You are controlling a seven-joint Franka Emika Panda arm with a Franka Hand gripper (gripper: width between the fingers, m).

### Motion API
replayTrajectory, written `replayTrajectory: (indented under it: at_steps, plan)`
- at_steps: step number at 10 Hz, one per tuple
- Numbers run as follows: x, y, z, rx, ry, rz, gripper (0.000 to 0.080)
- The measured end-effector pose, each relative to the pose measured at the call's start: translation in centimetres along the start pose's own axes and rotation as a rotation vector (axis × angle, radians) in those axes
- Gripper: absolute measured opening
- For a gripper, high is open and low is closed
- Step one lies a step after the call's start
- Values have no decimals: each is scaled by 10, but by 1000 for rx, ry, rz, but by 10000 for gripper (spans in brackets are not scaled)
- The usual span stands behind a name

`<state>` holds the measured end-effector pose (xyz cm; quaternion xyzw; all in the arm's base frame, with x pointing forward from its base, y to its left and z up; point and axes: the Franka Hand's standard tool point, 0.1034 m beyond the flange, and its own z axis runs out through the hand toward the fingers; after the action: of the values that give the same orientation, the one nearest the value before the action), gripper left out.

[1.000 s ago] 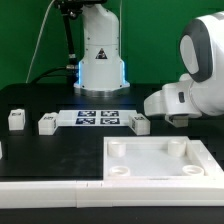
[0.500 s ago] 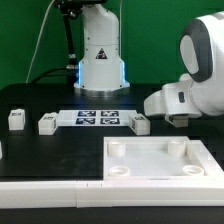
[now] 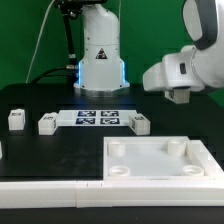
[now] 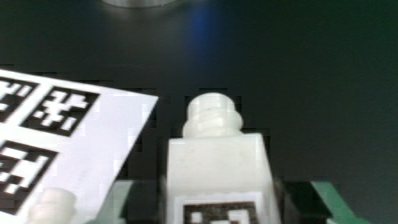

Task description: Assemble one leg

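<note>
One leg (image 4: 217, 160) lies in the pincer (image 4: 226, 200), between its fingers (image 4: 128, 198): the pincer grips it. The marker board (image 4: 63, 120) lies just beside the leg, to one side of the pincer.

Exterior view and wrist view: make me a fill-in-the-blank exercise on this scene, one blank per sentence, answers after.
1. The marker board carries black-and-white ___.
2. The table seen around the leg is ___.
3. The white panel has ___ corner sockets.
4. The backdrop behind the table is ___.
Missing words: tags; black; round; green.
</note>
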<state>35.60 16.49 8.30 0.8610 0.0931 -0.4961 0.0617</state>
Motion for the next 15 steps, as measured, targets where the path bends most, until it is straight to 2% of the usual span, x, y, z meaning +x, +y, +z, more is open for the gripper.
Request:
replayTrajectory:
  at_steps: [3, 4, 6, 7, 8, 9, 10, 11, 12, 14, 15]
  plan:
    - [6, -2, 0, 4, 51, 1, 288]
    - [13, -3, -7, 13, 162, 5, 288]
    - [9, 3, -11, 15, 344, 4, 288]
    - [3, 7, -19, 10, 394, 7, 288]
    - [3, 9, -32, -3, 491, 3, 288]
    - [2, 13, -42, 0, 619, -9, 288]
    - [0, 24, -47, -7, 670, -55, 288]
    - [4, 29, -61, -6, 768, -61, 288]
    - [5, 28, -65, -2, 895, -63, 288]
    - [6, 30, -63, 4, 1078, -77, 288]
    - [8, 41, -61, 21, 1103, -86, 288]
